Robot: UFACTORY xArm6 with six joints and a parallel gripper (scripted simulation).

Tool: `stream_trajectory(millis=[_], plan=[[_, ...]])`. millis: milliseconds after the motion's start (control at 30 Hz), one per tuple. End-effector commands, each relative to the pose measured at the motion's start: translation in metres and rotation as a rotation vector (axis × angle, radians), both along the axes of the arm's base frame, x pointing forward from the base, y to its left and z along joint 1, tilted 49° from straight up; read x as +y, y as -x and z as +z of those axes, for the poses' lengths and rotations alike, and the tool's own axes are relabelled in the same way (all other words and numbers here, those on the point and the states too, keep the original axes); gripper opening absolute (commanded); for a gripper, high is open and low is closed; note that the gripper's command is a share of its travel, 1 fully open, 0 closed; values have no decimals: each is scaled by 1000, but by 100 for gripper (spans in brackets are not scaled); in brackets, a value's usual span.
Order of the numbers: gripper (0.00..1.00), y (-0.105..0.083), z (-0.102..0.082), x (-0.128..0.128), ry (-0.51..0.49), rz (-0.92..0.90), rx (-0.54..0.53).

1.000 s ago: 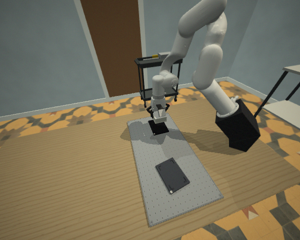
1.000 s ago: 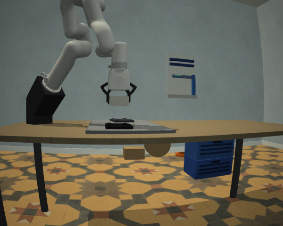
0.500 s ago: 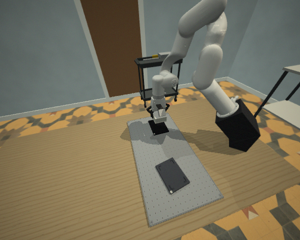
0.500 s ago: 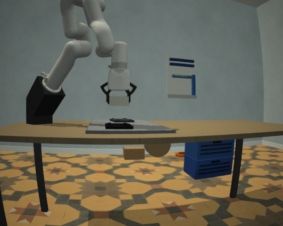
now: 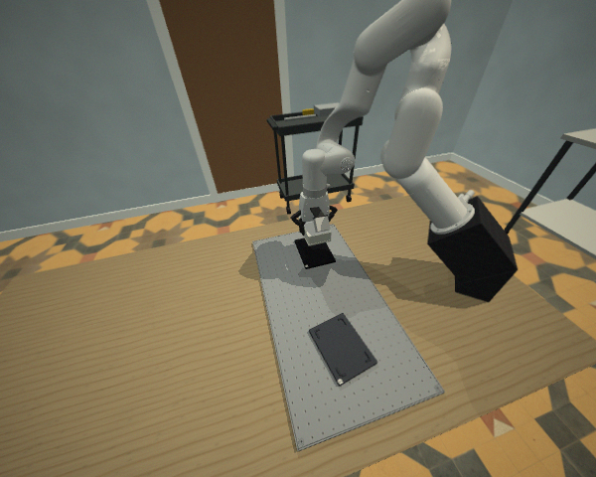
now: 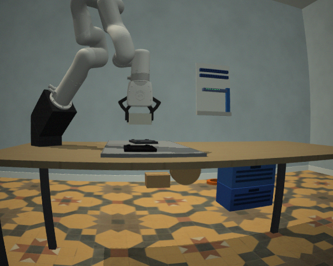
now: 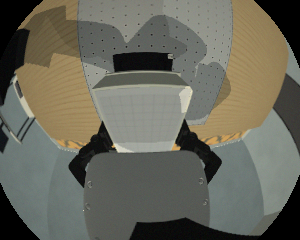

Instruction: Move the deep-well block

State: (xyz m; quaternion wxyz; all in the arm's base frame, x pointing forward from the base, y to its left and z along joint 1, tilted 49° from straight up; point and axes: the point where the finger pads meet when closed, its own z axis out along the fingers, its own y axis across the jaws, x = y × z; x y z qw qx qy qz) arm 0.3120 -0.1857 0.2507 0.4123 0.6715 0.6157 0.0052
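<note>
My gripper (image 5: 315, 224) is shut on the white deep-well block (image 5: 317, 234) and holds it upright in the air, well above the far end of the grey perforated baseplate (image 5: 339, 328). The block also shows in the side view (image 6: 140, 118) and in the wrist view (image 7: 140, 116). Nest N2 (image 5: 315, 253), a black plate in the arm's shadow, lies just below the block; it shows in the side view (image 6: 140, 148) and in the wrist view (image 7: 144, 62). Nest N1 (image 5: 342, 349) lies bare at the near end, with a small white corner mark.
The arm's black pedestal (image 5: 473, 256) stands on the wooden table right of the baseplate. A black cart (image 5: 314, 154) stands behind the table. In the side view, on the floor beyond the table are a blue cabinet (image 6: 245, 185) and a cardboard box (image 6: 157, 179).
</note>
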Motion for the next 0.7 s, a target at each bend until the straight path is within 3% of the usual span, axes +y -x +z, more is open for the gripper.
stream_trajectory(millis=[0,667], plan=[[0,-1,0,-1,1,0,-2],[0,-17,-20,-17,1,1,-2]])
